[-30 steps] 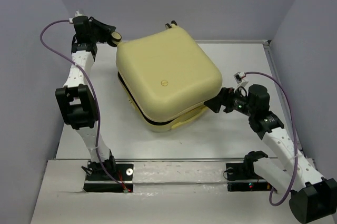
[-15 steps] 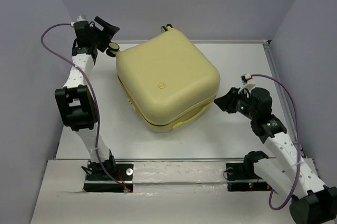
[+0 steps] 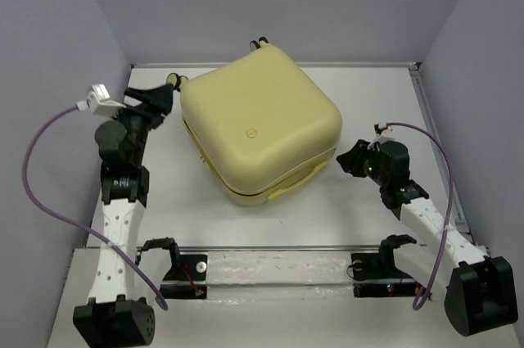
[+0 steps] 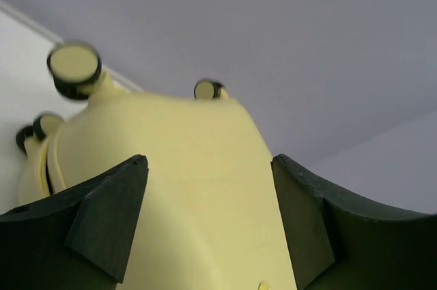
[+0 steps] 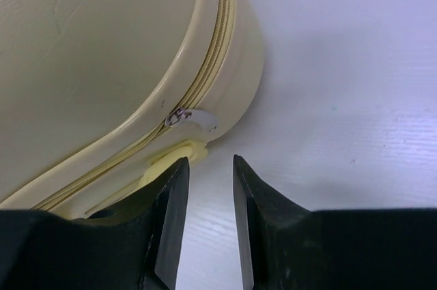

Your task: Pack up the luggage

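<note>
Right wrist: right gripper (image 5: 209,160), barely open and empty, sits by the zipper tab (image 5: 194,121) on the luggage (image 5: 102,51); left gripper (image 4: 208,164) is wide open. The tiny tab may slip.

Robot lab cell, plain lilac walls (image 3: 286,4), white table (image 3: 385,94), metal mounting rail (image 3: 278,272)

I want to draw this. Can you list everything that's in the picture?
suitcase: one, pale yellow, closed, middle of table
wheels: three seen, cream and black, suitcase's far-left side
emblem: one, yellow, round, suitcase top
zip tab: one, silvery, suitcase's right corner
table: one, white, under everything
cables: two, purple, on the arms
arms: two, white and black, near edge
left hand: one, black, open, at suitcase's left corner
right hand: one, black, slightly open, empty, by zip tab
</note>
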Controlling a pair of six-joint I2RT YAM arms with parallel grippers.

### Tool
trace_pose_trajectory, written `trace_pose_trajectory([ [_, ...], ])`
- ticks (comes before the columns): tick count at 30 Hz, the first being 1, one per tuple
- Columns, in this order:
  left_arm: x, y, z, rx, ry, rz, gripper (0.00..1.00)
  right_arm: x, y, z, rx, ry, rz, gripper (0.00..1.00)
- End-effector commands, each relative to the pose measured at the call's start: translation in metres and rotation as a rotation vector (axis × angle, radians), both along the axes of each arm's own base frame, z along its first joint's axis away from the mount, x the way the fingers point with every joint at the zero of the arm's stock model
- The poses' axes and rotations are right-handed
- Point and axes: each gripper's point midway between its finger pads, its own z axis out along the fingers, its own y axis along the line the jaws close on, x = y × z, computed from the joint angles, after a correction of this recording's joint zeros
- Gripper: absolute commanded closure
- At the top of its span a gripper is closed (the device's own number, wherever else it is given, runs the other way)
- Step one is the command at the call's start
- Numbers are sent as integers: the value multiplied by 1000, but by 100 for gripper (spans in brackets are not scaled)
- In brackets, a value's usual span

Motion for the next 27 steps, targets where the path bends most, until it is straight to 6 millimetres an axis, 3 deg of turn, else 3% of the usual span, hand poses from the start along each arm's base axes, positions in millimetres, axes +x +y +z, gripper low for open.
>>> trace_pose_trajectory([
  [1,-26,-32,-98,-108,150,-75,30,33,-5,13,-29,-195,-14,61],
  [2,-34,-34,-108,-128,157,-78,34,37,-10,10,-22,-205,-30,61],
  [3,-46,-36,-106,-133,131,-91,37,32,-2,9,20,-211,30,61],
  [4,-52,-36,-112,-126,142,-91,38,36,0,24,45,-295,52,61],
  [7,-77,-47,-142,-84,186,-134,45,29,11,17,46,-312,141,59],
  [11,-102,-59,-165,-128,183,-203,51,41,14,13,26,-311,175,59],
  [14,-110,-63,-188,-154,211,-226,55,53,10,6,1,-303,146,58],
  [17,-113,-68,-208,-157,250,-251,59,62,8,9,-24,-321,141,45],
  [19,-114,-72,-217,-143,272,-266,61,66,15,11,-35,-333,196,43],
  [27,-120,-80,-227,-105,285,-295,66,60,38,26,-39,-452,386,42],
])
